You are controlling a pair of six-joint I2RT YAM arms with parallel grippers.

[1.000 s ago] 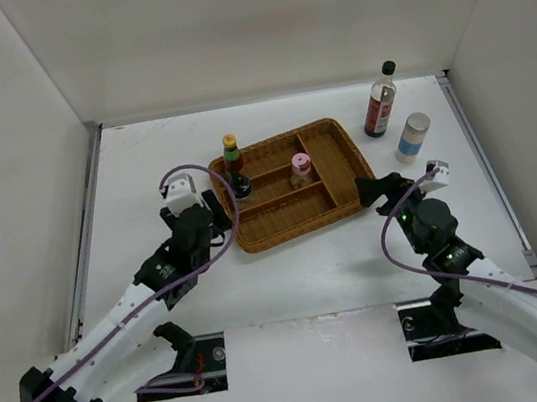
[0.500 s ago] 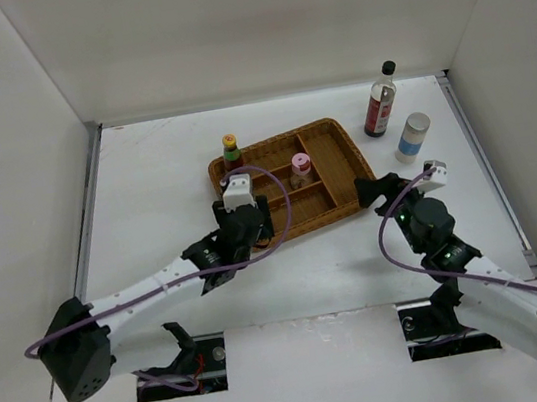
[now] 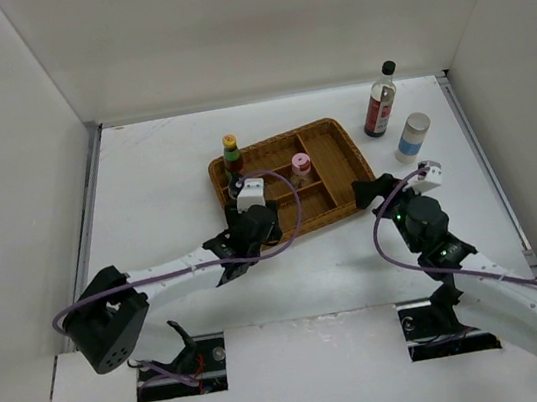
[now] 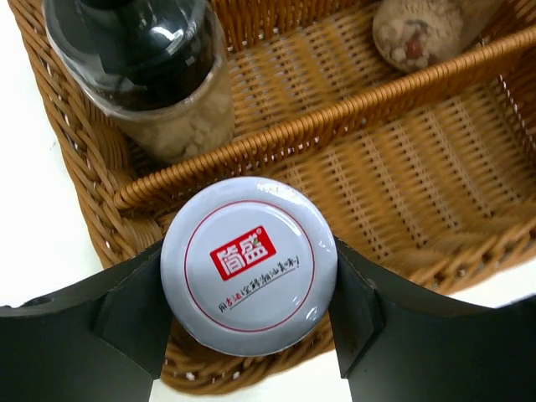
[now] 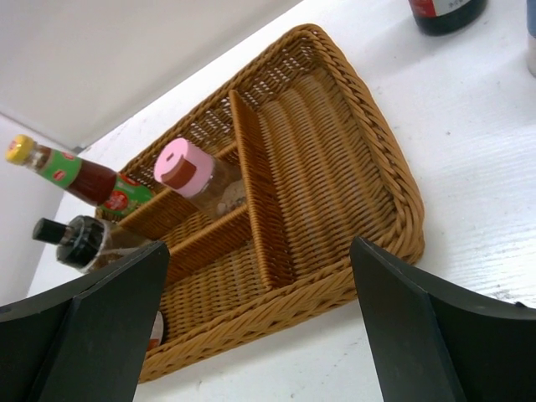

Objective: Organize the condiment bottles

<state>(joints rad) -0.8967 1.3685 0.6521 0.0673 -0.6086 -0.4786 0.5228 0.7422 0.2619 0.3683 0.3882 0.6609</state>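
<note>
Left wrist view first: short red-white-lidded jar point(image 4: 249, 264) clamped at the lid between the black fingers point(image 4: 126, 310) of the left claw point(image 4: 249, 289), over the near-left corner of the brown wicker tray point(image 4: 419, 159). Jar body hidden under its own lid; resting in the compartment or held above it, cannot tell. Just beyond the divider, a dark-topped clear bottle point(image 4: 155, 75) of pale grains, top cut off by the frame edge. From the top external view, jar fully hidden beneath the left wrist. Pink-lidded jar point(image 3: 300, 166) upright in a middle compartment. Dark yellow-capped bottle point(image 3: 231, 154) upright at the tray's far-left corner, base hidden, so inside or just behind the rim unclear. Well apart on the desk point(image 3: 144, 179), beyond the tray's right end: tall dark red-labelled bottle point(image 3: 380, 101) and white blue-labelled shaker point(image 3: 413, 137), side by side; both clipped to slivers in the right wrist view. Right claw point(image 5: 260, 335) spread wide, gripping nothing, hovering near the tray's right edge.
</note>
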